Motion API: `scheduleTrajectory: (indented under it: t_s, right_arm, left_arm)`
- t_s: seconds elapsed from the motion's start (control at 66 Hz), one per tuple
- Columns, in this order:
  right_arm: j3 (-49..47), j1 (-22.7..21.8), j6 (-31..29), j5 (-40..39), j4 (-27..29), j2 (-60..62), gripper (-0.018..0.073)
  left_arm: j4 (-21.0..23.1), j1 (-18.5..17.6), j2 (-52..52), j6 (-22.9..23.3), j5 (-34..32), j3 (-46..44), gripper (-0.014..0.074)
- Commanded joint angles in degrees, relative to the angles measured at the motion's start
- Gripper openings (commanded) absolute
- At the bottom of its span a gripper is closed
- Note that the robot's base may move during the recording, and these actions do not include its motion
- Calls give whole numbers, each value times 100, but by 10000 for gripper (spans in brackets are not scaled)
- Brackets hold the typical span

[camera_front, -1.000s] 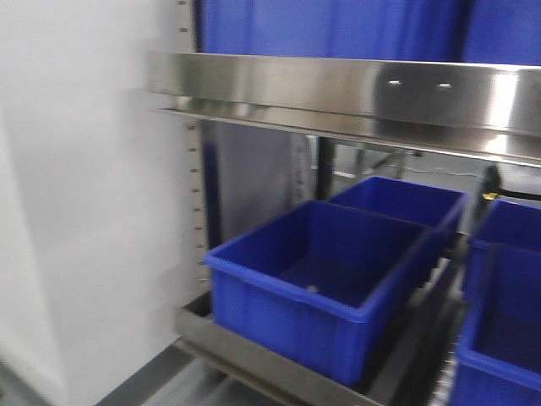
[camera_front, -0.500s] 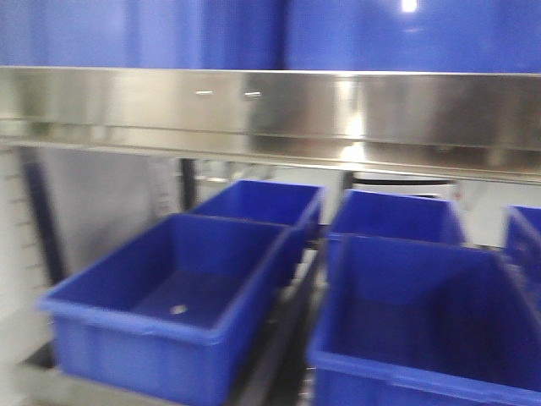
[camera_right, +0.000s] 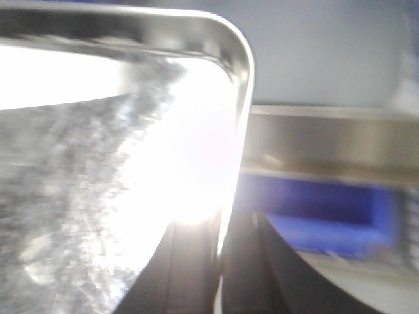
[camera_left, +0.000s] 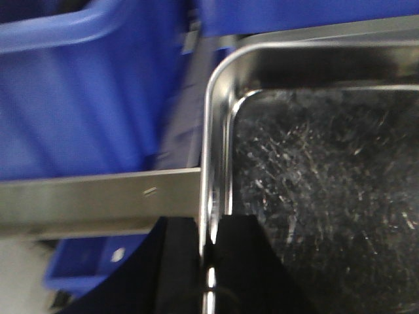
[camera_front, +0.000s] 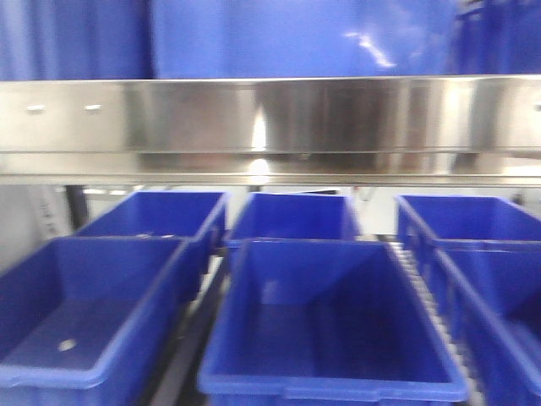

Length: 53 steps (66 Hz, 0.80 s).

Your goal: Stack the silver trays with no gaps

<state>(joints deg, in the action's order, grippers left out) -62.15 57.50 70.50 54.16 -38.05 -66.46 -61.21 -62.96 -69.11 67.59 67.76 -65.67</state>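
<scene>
- A steel shelf rail (camera_front: 270, 118) is seen running across the front view, with a blue backdrop (camera_front: 296, 38) above it and open blue bins (camera_front: 330, 330) lined up in rows below it; the picture is blurred.
- In the left wrist view, the left gripper (camera_left: 209, 252) is closed to a narrow gap, and the flared rim of a silver tray (camera_left: 314, 183) is pinched between its black fingers (camera_left: 180, 258).
- The scratched tray floor is shown to the right of that grip, with a blue bin and a steel rail behind the tray.
- In the right wrist view, the right gripper (camera_right: 221, 248) is likewise clamped on a silver tray (camera_right: 85, 196) at its rim, near a rounded corner, with dark fingers (camera_right: 190, 268) on either side.
- Strong glare is spread over that tray.
- Whether both grips are on one tray cannot be told.
</scene>
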Motion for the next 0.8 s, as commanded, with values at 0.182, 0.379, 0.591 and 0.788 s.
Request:
scheduleTrajectory:
  t_s: [0.182, 0.379, 0.591, 0.788]
  right_arm:
    - [-64, 102, -43, -4122, -130, -20, -15]
    - [-64, 102, -43, -4450, -130, -20, -15]
    - [-64, 102, -43, -4614, -130, -20, -15]
    - [-64, 102, -43, -4614, -130, -20, -15]
  left_arm:
    - [41, -96, -19, 15, -612, -36, -16]
    - [41, -96, -19, 15, -625, -36, -16]
    - [25, -96, -19, 15, -624, -36, -16]
    - [25, -96, -19, 15, -624, -36, -16]
